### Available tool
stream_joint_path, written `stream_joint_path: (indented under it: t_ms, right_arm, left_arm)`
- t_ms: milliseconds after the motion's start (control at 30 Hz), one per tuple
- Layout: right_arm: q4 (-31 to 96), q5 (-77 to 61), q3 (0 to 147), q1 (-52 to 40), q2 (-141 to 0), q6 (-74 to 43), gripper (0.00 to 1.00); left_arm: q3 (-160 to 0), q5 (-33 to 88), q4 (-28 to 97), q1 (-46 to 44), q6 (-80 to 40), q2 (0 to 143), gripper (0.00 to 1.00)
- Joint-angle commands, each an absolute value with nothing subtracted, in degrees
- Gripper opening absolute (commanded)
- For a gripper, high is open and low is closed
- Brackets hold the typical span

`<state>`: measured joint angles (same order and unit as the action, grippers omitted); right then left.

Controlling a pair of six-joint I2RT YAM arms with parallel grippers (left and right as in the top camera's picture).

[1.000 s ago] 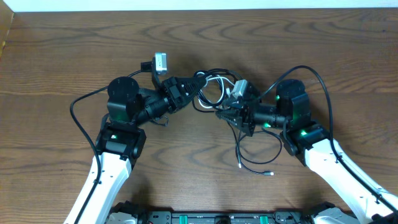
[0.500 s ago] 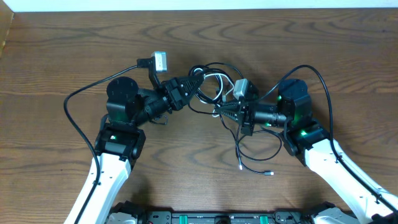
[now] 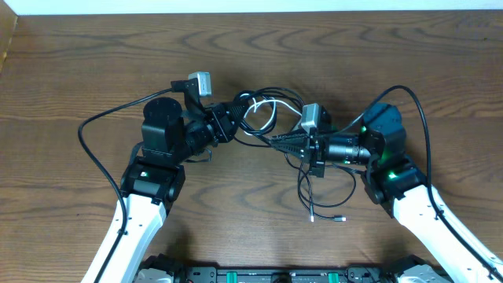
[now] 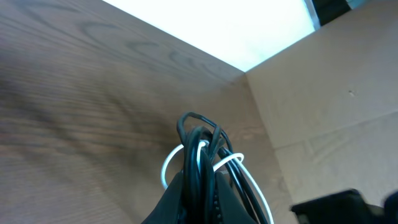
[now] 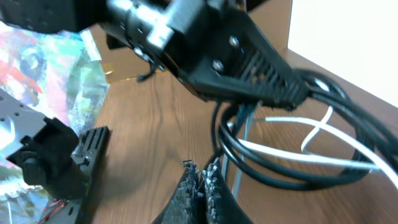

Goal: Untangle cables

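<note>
evidently left pincer (image 3: 244,104) clamps the cables (image 4: 199,134), one white cable (image 5: 311,156) among several black; right pincer (image 5: 200,177) pinched closed.

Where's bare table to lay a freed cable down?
Bare table at the near-edge middle, between the left arm and the loose black cable loop; also the far-left and far-right corners, and the strip behind. Crowded: centre, where the cables bunch between left gripper and right gripper.

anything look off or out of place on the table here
Only the cables: black cords and a white one are tangled in a clump held in the left end effector, with a loose black loop trailing toward the near edge. Nothing looks spilled or broken.
</note>
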<state>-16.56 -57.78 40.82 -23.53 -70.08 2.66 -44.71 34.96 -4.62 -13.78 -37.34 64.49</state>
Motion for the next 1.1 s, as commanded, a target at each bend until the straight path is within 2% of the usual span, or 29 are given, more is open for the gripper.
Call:
stream_joint_path:
  t_ms: [0, 200, 267, 333, 433, 467, 600, 833, 1067]
  right_arm:
    - [-18.76, -62.11, 41.10, -23.59, -68.14, -1.37, 0.01]
    - [-19.51, -62.13, 41.10, -23.73, -68.14, -3.64, 0.01]
    - [-19.33, -62.11, 41.10, -23.73, -68.14, -3.81, 0.08]
    - [-17.54, -61.10, 41.10, -23.70, -68.16, -2.76, 0.17]
    - [-12.67, -57.23, 41.10, -23.70, -68.23, 1.02, 0.49]
    - [-10.46, -55.51, 41.08, -23.70, -68.27, 2.79, 0.57]
    - [-4.99, -50.26, 41.08, -23.75, -68.93, 6.57, 0.71]
    - [-4.97, -50.26, 41.08, -23.73, -71.26, 6.74, 0.75]
    - [-6.11, -50.26, 41.08, -23.73, -74.17, 7.40, 0.71]
  left_arm:
    - [-45.56, 30.83, -4.71, -13.28, -35.38, 64.10, 0.08]
    - [-45.56, 30.81, -4.73, -13.26, -35.38, 64.10, 0.08]
    - [-45.54, 30.83, -4.75, -13.28, -35.42, 64.10, 0.08]
    - [-45.54, 31.27, -4.75, -13.28, -36.49, 64.10, 0.08]
    - [-45.56, 33.47, -5.02, -13.26, -38.54, 64.07, 0.07]
    - [-45.56, 34.30, -5.21, -13.26, -39.18, 64.07, 0.08]
    - [-45.56, 35.62, -5.39, -13.28, -43.97, 64.07, 0.08]
    - [-45.56, 35.64, -5.43, -13.28, -57.04, 64.07, 0.08]
    - [-45.56, 39.51, -7.18, -13.37, -59.61, 64.07, 0.08]
